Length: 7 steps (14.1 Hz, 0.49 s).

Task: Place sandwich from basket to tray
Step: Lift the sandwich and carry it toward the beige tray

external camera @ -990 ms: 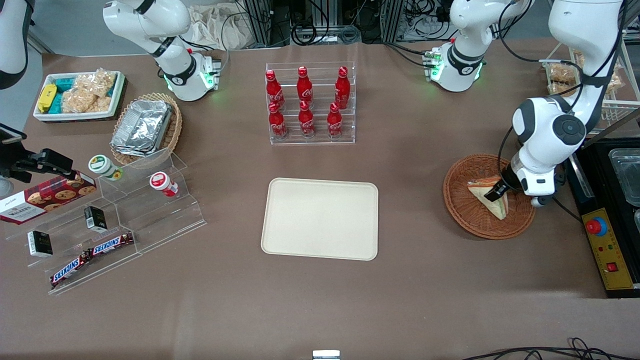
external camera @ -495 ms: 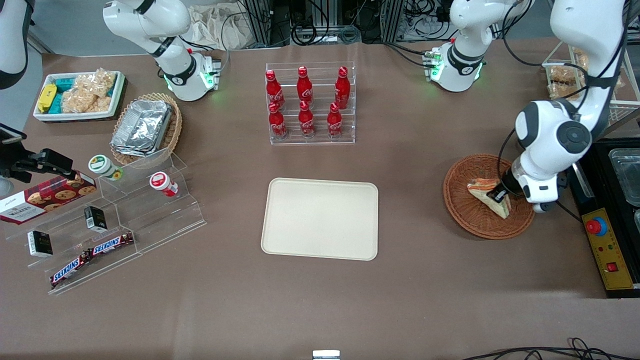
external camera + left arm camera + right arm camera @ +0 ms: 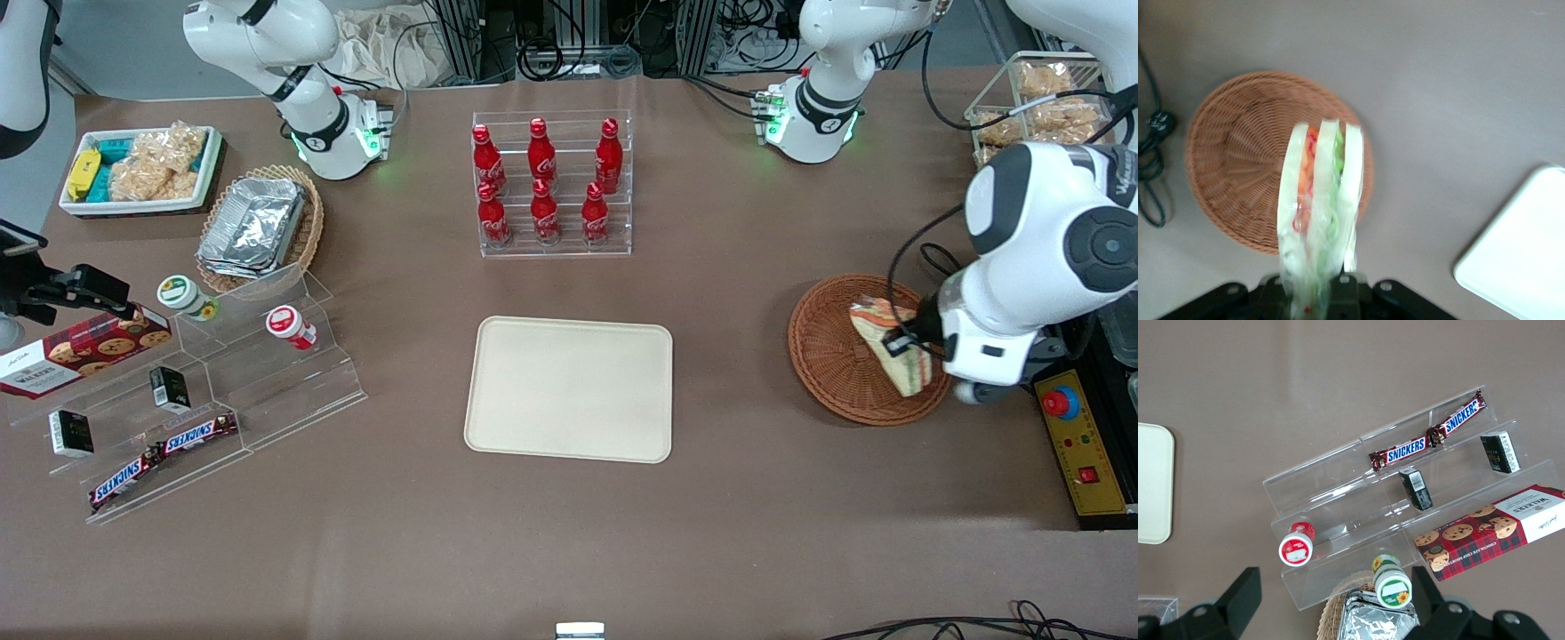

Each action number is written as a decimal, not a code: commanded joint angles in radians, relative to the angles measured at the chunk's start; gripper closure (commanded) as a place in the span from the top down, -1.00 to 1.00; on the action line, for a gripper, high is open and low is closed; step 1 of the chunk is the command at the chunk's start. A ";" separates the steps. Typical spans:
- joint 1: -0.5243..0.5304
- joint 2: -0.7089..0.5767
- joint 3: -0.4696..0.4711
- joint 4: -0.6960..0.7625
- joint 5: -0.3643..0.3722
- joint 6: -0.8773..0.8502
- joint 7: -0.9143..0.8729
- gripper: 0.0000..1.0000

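One sandwich (image 3: 892, 345) held above the basket (image 3: 836, 356).

Gripper (image 3: 907, 342) jaws are clamped on the wrapped wedge, lifted clear of the wicker; the tray (image 3: 569, 388) lies well apart toward mid-table.

The claw (image 3: 909, 345) hung above the basket (image 3: 831, 356), closed on the sandwich (image 3: 889, 351), which was lifted clear of the basket's floor and stood on edge in the grip. The basket sat on the table (image 3: 756, 516) toward the working arm's end, well apart from the tray (image 3: 569, 388) at the middle. A rack of bottles (image 3: 544, 187) stood farther from the front camera than the tray.
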 commanded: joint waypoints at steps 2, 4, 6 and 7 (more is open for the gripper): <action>-0.197 0.202 -0.018 0.234 0.011 -0.059 0.014 -1.00; -0.284 0.289 -0.017 0.296 0.014 -0.006 0.009 -1.00; -0.339 0.369 -0.017 0.305 0.014 0.127 -0.015 -1.00; -0.356 0.409 -0.015 0.305 0.015 0.211 -0.024 -1.00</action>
